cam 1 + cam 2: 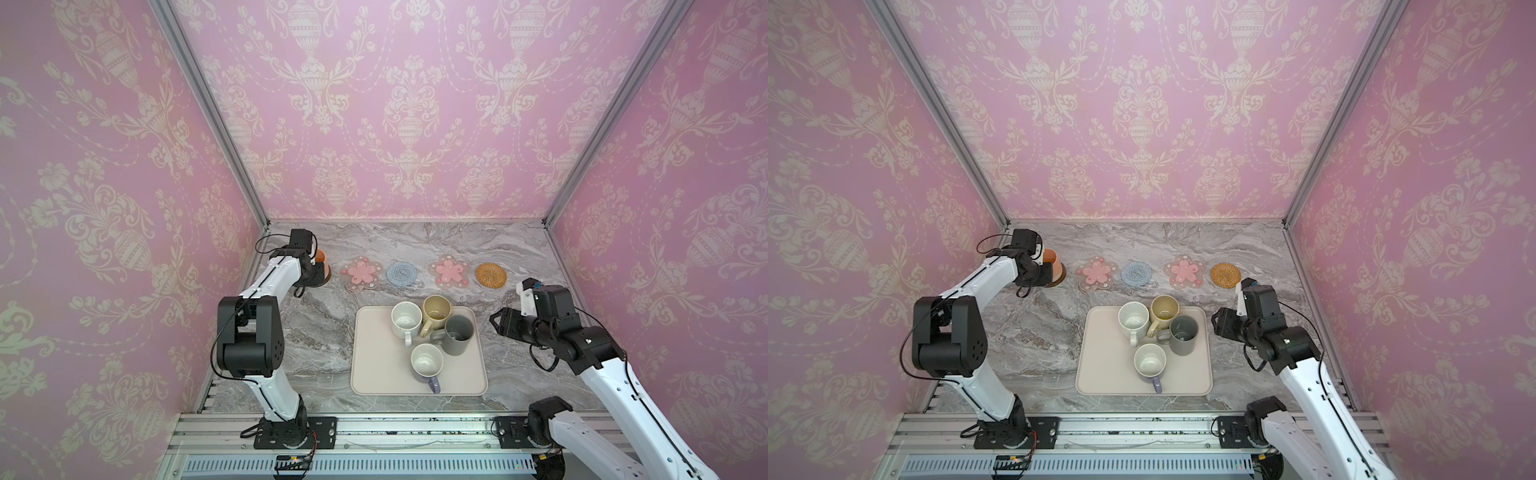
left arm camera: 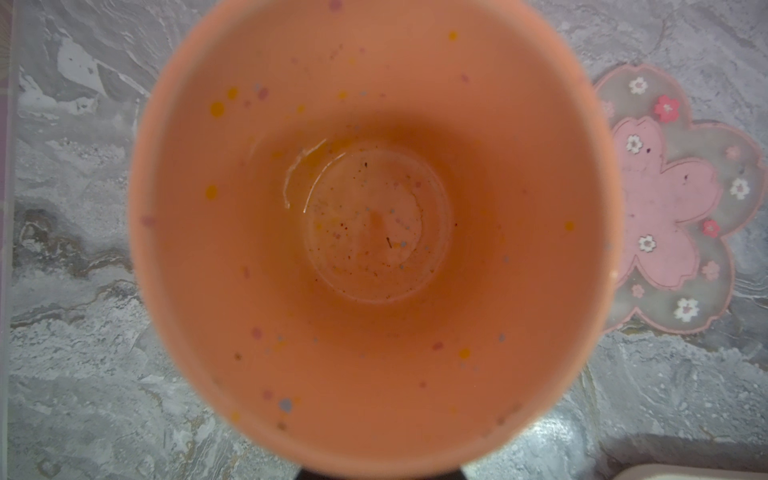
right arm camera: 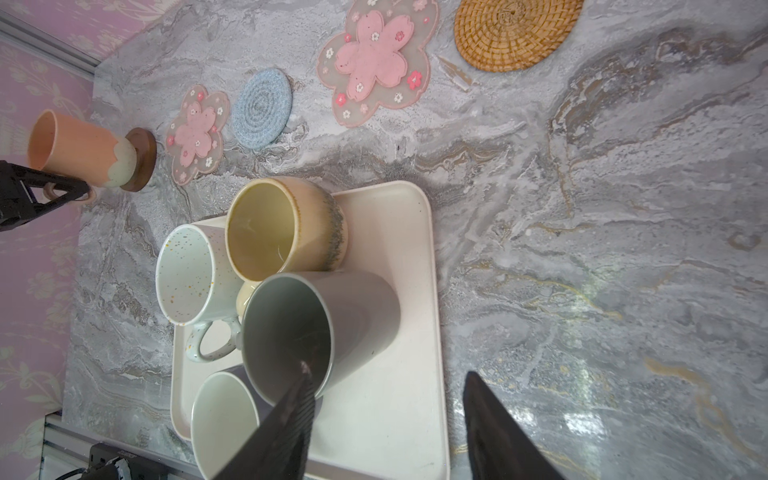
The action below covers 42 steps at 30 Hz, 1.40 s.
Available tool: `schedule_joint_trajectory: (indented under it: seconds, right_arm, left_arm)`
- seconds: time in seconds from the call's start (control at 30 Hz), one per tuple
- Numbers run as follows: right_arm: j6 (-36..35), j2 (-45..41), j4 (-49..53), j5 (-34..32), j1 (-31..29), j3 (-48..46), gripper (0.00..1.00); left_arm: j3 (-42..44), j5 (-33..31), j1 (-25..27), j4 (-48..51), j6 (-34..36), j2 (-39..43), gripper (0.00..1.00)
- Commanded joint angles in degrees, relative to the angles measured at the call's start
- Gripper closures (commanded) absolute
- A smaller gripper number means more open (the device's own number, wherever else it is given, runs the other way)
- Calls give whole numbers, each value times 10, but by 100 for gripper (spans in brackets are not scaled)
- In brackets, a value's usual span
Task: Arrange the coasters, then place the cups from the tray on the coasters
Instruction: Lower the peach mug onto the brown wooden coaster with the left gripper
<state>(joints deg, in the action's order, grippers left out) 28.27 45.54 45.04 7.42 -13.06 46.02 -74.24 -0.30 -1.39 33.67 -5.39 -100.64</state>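
Left gripper (image 3: 70,192): jaws narrow, clamped on the handle of the orange mug (image 1: 1052,262).
Orange mug: upright in that grip, just above the brown coaster (image 3: 143,160); the left wrist view looks straight down into it.
Flower coaster (image 1: 360,271): flat on the table (image 1: 316,332), just right of the left gripper.
Blue coaster (image 1: 402,274): next along the row, between the gripped mug and the right gripper.
Second flower coaster (image 1: 449,271): further along the row, nearer the right gripper.
Rattan coaster (image 1: 491,274): end of the row, just beyond the right gripper.
Tray (image 1: 374,365): between the two grippers, its right edge near the right one.
White mug (image 1: 406,320), beige mug (image 1: 436,311), grey mug (image 1: 457,332), lavender mug (image 1: 427,361): upright on the tray; the grey one is nearest the right gripper.
Right gripper (image 1: 496,324): jaws about half apart, holding nothing, above the table just right of the tray.
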Motion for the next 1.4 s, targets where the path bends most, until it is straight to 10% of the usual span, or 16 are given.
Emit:
schedule_joint_trajectory:
  seconds: [0.0, 0.93, 1.37]
  right_arm:
    - [-7, -9, 18, -13, -4, -5, 41]
    - [3, 3, 7, 6, -4, -4, 41]
    - [8, -8, 6, 9, -4, -12, 40]
  left_arm:
    - [-36, -10, -5, -38, 19, 0, 100]
    - [3, -18, -17, -53, 3, -18, 100]
    - [32, 21, -17, -53, -14, -17, 80]
